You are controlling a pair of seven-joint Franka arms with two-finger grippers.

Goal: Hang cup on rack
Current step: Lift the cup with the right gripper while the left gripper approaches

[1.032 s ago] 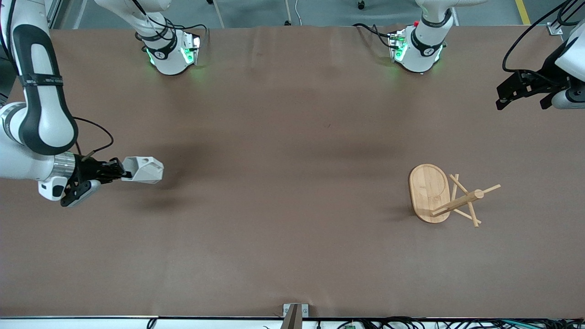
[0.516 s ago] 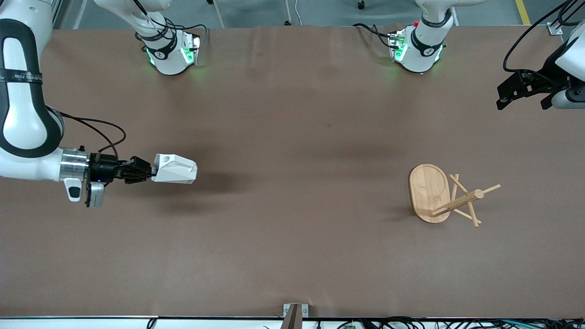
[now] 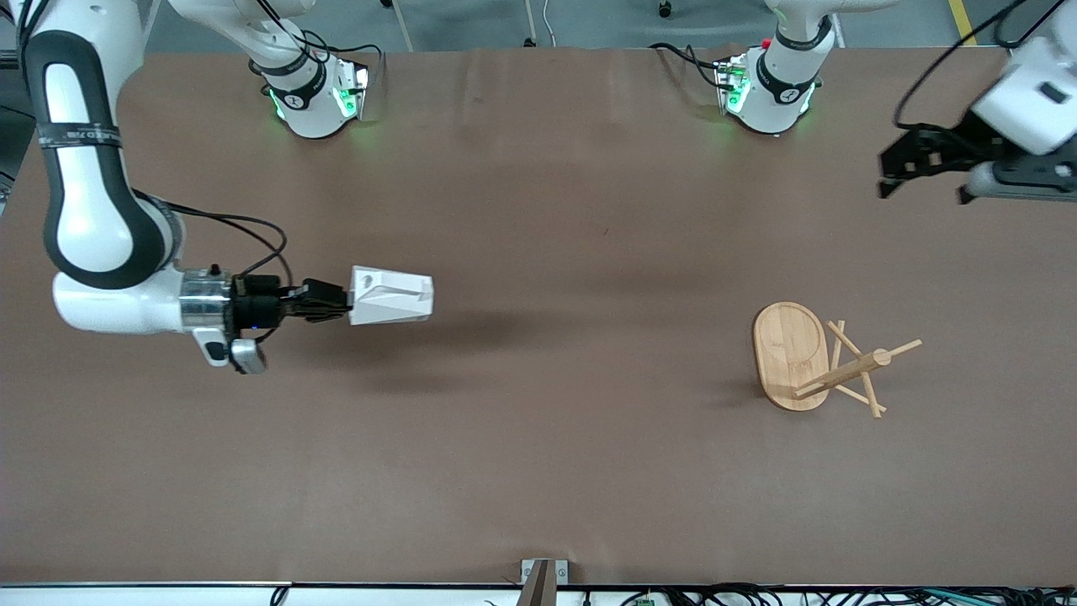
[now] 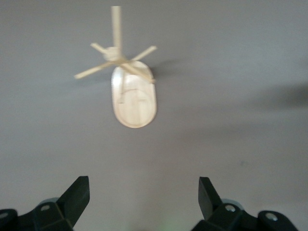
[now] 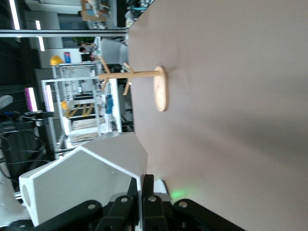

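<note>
Above the table [image 3: 538, 471], right end effector [image 3: 341, 301] grips the cup [image 3: 391, 296].

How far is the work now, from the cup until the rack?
Done: the right gripper is shut on the cup and holds it in the air over the table.

In hand: carrying it; the rack stands toward the left arm's end, apart from the cup.

Left: hanging the cup on a peg. The left gripper hangs open, its fingers empty.

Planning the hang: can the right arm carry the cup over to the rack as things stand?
Probably yes: right gripper holds the cup in the air, and the table to the rack shows nothing between.
</note>
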